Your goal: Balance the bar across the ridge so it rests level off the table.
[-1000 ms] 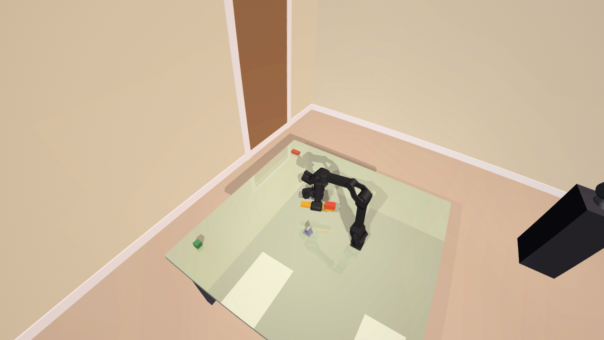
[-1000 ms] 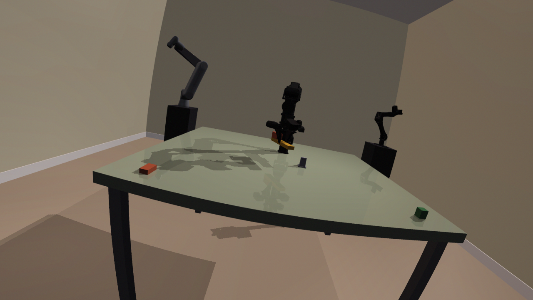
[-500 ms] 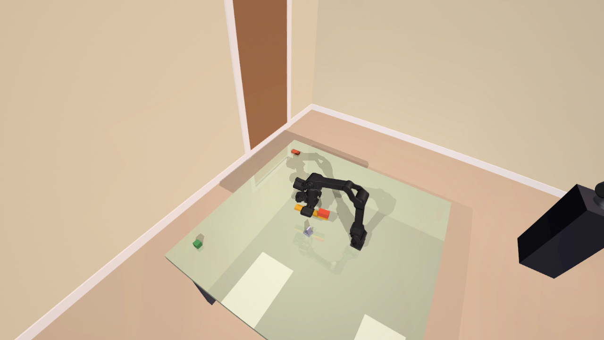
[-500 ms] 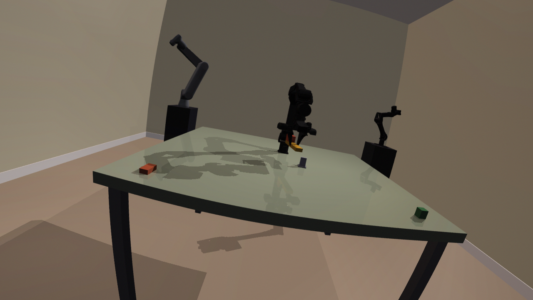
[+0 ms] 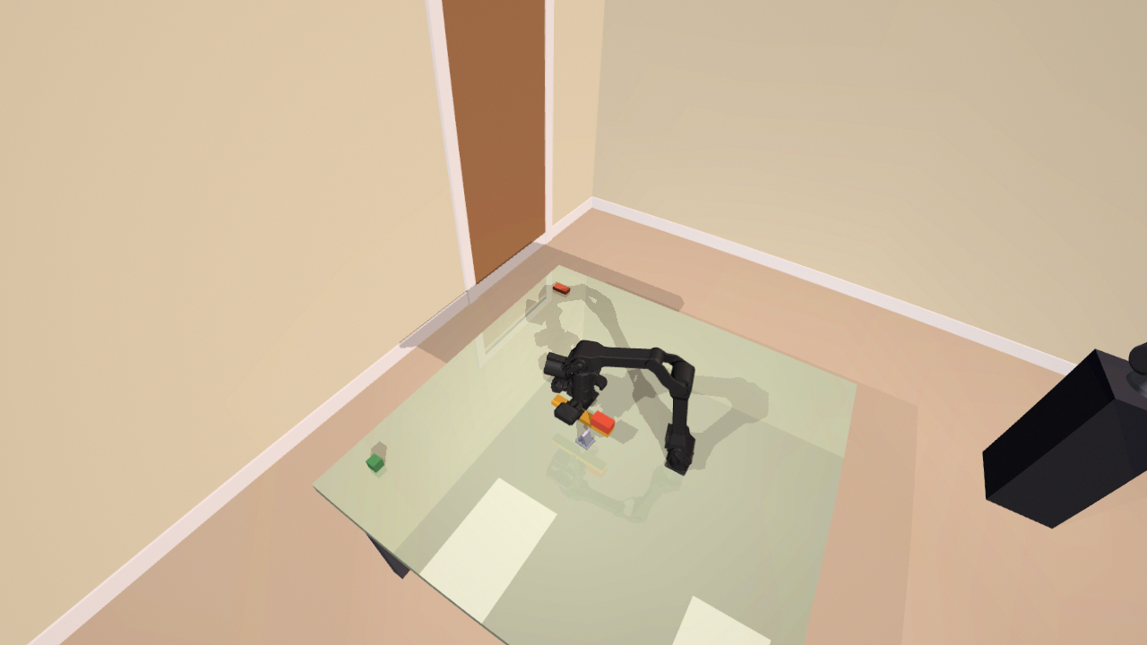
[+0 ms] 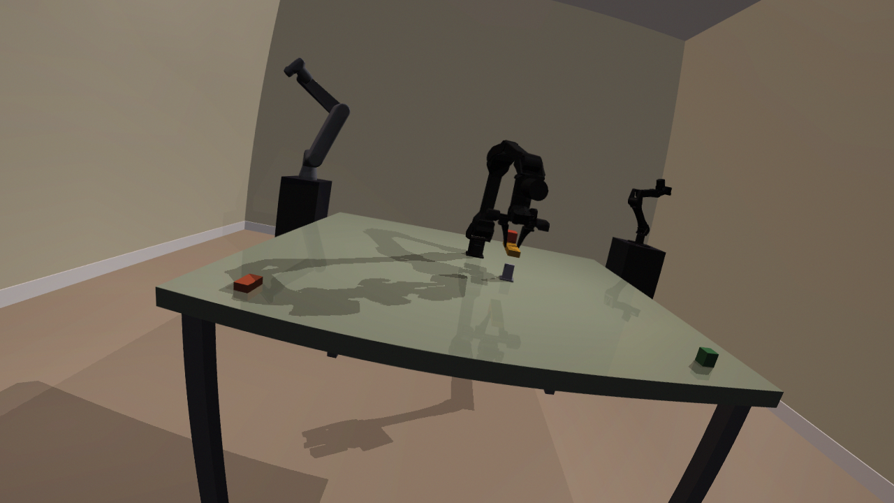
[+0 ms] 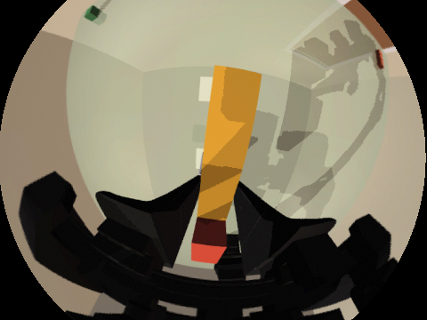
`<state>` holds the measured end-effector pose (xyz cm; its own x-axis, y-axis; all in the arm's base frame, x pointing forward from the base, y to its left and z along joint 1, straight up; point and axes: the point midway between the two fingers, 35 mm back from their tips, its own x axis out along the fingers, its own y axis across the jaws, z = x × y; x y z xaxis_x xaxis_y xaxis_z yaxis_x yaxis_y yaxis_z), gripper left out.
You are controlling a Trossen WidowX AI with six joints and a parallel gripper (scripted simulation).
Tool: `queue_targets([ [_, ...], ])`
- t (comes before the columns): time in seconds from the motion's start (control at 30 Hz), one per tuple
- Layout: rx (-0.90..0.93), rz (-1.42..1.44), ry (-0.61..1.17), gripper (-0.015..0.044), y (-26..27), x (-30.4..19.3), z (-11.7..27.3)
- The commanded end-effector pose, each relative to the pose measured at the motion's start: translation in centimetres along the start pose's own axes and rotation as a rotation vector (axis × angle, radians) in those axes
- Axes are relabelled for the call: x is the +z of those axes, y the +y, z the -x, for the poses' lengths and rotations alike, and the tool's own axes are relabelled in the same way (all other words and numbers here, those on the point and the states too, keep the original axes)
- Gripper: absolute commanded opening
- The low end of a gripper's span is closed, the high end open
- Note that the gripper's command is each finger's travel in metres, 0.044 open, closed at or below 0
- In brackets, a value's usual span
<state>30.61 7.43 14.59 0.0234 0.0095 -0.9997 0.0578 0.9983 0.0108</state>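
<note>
One black arm (image 5: pixel 633 357) (image 6: pixel 494 181) with a single two-fingered hand (image 5: pixel 579 407) (image 6: pixel 512 245) (image 7: pixel 219 181) stands on the surface (image 5: pixel 689 529) (image 6: pixel 387 325) (image 7: pixel 116 102). The hand is grasping one bar (image 5: pixel 558 399) (image 6: pixel 513 250) (image 7: pixel 229 116), a long, flat-sided, plain orange-yellow strip, with one finger against each long side. One red block (image 5: pixel 602 422) (image 6: pixel 512 235) (image 7: pixel 208 253), box-shaped and smooth, sits on top of the bar toward one end.

The bar is in the air above the surface, and the one ridge (image 5: pixel 588 430) (image 6: pixel 507 272) (image 7: pixel 201 164) stands below it, a small grey-violet piece with an upright part on a thin foot. In the exterior view a gap shows between bar and ridge; in the wrist view the bar hides most of the ridge.

Two loose pieces lie well apart near the edges: one green cube (image 5: pixel 375 462) (image 6: pixel 706 357) (image 7: pixel 92 12) and one orange-red brick (image 5: pixel 561 288) (image 6: pixel 248 282) (image 7: pixel 379 59), low and rectangular, both plain-faced. The surface is pale green and glossy, giving back faint reflections, with a dark edge and dark legs. Beyond it, the exterior view shows two more arms, one large and dark grey (image 6: pixel 327 134), one small and black (image 6: pixel 638 212), each on its own black box-shaped pedestal.
</note>
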Motion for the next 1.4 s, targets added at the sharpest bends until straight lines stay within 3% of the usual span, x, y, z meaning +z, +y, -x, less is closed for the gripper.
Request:
queue_targets([
  [0.0,0.001,-0.055,-0.011,0.0000,0.9,0.0,0.3],
  [0.97,0.001,-0.064,-0.011,0.0000,0.9,0.0,-3.9],
  [1.37,0.001,-0.065,-0.011,0.0000,0.9,0.0,-3.9],
])
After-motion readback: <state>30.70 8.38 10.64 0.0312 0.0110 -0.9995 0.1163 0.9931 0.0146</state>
